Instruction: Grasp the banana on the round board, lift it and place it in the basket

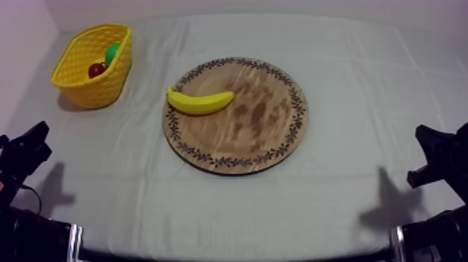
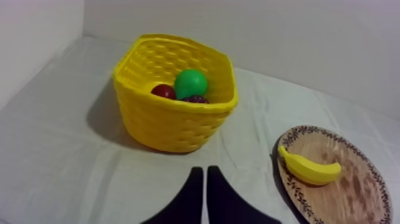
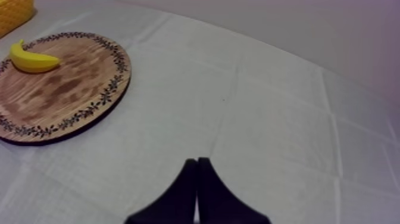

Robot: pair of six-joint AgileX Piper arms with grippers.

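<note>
The yellow banana (image 1: 200,102) lies on the left part of the round wooden board (image 1: 258,122), its stem end at the patterned rim. The yellow basket (image 1: 94,87) stands at the far left of the table. My left gripper (image 1: 31,146) rests low at the left edge, far from the board. Its fingers lie together as a narrow wedge (image 2: 202,171), shut on nothing, facing the basket (image 2: 172,125), with the banana (image 2: 309,168) off to one side. My right gripper (image 1: 435,150) rests low at the right edge, shut (image 3: 197,161), looking towards the board (image 3: 65,89) and banana (image 3: 31,59).
Inside the basket sit a small red fruit (image 2: 163,91), a green round fruit (image 2: 190,83) and a dark bunch of grapes (image 2: 195,99). Bare cloth stretches between the board and both arms. A corner of the basket (image 3: 12,12) shows beyond the board.
</note>
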